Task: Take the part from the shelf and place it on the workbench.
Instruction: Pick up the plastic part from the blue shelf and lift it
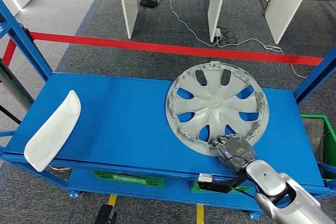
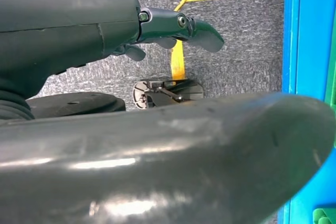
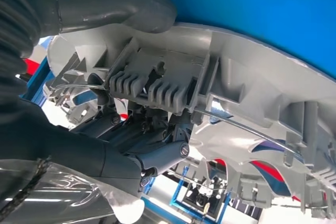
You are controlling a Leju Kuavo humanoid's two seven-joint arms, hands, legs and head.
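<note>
Head view, silver spoked hubcap (image 1: 217, 106), rim seemingly gripped by right hand (image 1: 233, 150)

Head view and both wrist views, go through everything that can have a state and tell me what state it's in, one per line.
Hubcap: tilted up over the blue shelf, near edge gripped by the right hand.
Right hand: fingers closed over the hubcap's rim, thumb on one face and fingers on the other.
Left hand: hanging over the floor, holding nothing, fingers extended.
White curved panel: lying loose on the shelf, untouched.
</note>
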